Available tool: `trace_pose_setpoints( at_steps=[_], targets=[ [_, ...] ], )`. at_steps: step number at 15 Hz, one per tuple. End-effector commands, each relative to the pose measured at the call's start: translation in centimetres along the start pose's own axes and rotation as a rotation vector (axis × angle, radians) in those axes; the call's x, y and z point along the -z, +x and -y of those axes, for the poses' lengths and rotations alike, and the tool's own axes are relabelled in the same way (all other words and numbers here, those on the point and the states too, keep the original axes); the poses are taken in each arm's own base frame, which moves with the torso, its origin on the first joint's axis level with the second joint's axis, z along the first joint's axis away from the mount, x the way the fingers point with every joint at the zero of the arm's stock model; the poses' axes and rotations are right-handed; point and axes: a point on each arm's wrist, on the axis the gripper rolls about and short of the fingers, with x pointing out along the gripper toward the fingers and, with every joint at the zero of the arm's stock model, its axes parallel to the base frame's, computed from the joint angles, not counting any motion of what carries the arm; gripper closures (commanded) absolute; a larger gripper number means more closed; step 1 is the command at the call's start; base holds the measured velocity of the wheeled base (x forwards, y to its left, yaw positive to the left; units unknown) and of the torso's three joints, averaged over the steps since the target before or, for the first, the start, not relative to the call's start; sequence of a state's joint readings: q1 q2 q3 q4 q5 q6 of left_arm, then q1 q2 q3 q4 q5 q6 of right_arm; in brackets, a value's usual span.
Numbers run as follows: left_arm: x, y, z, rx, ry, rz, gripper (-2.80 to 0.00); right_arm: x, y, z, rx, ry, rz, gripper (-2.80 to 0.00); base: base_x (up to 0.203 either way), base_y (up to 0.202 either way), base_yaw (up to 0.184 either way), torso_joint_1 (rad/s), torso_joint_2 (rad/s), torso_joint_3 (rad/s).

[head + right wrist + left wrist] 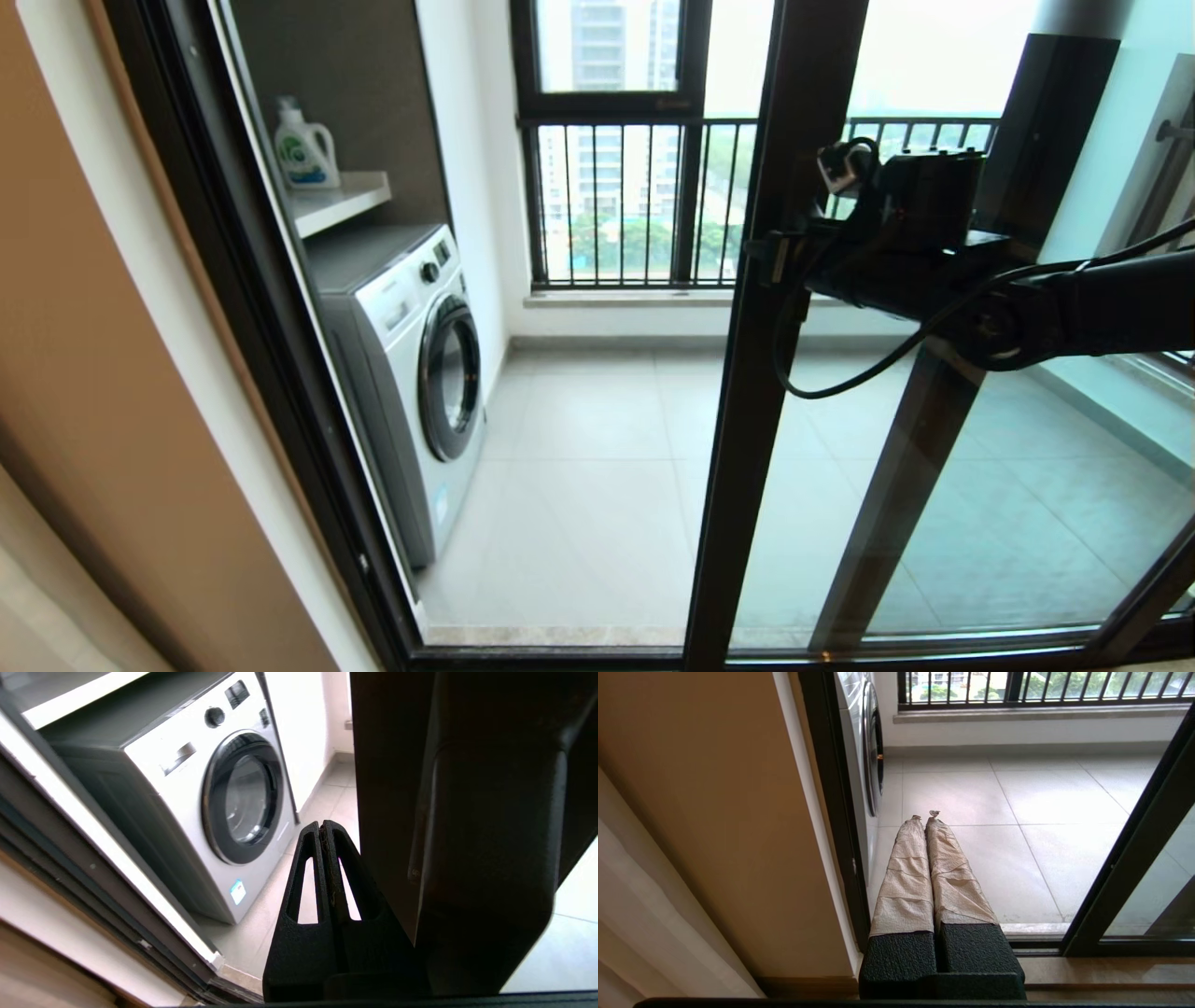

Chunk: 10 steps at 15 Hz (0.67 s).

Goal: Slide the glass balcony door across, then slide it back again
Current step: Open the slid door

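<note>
The glass balcony door [747,392] stands partly slid across, its dark leading upright well clear of the washing machine [411,373] and leaving the doorway on the machine's side open to the tiled balcony floor [597,467]. The right end effector [770,257], at the end of an arm reaching in from the far side of the door from the machine, sits against that upright about level with the machine's top. In the right wrist view its black fingers [322,868] are clenched together with nothing between them, right beside the dark frame. The left end effector [924,819] is held back on the room side of the doorway; its paper-wrapped fingers [906,872] are also pressed together and grasp nothing. Above the washing machine, a detergent bottle [304,147] stands on a white shelf [341,199]. Beyond the machine, a window with black railing bars [625,205] looks out on trees and tower blocks.
</note>
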State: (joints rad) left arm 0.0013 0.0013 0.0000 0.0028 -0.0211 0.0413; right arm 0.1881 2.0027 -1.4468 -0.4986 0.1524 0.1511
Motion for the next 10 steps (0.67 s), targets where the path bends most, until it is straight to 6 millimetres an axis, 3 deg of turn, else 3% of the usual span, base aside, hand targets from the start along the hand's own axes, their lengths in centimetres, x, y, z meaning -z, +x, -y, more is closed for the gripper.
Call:
trace_pose_setpoints(
  at_steps=[1, 6, 10],
  targets=[
    [0.0, 0.0, 0.0, 0.0, 0.0, -0.001, 0.0, -0.6, -1.1, 1.1, 0.023, -0.003, 0.019, 0.0, 0.0, 0.0, 0.0, 0.0, 0.0, 0.0],
    [0.0, 0.0, 0.0, 0.0, 0.0, -0.002, 0.0, -1.4, -3.5, 3.6, 0.05, -0.012, 0.043, 0.0, 0.0, 0.0, 0.0, 0.0, 0.0, 0.0],
    [0.0, 0.0, 0.0, 0.0, 0.0, -0.002, 0.0, -2.1, -4.6, 3.4, 0.046, -0.015, 0.055, 0.0, 0.0, 0.0, 0.0, 0.0, 0.0, 0.0]
  ],
)
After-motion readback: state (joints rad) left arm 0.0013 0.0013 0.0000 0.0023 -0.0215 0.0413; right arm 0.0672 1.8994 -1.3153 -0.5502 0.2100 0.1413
